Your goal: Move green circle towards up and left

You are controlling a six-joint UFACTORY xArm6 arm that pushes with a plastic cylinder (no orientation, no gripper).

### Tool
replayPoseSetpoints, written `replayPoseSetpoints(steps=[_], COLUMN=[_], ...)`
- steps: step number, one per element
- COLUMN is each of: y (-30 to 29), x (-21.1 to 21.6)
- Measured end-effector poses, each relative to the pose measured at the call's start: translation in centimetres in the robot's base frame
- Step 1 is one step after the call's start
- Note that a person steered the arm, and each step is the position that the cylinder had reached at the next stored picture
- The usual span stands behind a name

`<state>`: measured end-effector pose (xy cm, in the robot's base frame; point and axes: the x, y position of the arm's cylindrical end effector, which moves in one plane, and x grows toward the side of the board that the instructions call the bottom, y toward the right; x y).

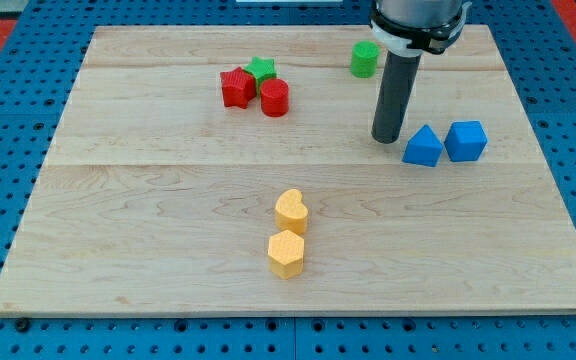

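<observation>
Wooden bench (168, 200) carries two green blocks, two red, two blue, two yellow; my tip (387, 138) sits below the green circle (365, 59); no claw fitted.

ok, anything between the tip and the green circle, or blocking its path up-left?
Nothing visible. My tip sits below the green circle, slightly toward the view's right, with bare board between them. Up-left of the circle is only board up to the top edge. The green star and red blocks lie well left, off that line.
</observation>
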<state>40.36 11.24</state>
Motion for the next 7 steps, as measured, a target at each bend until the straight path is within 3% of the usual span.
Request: replayPoseSetpoints(steps=[4,7], y=[0.0,1.8], x=[-0.4,-7.9])
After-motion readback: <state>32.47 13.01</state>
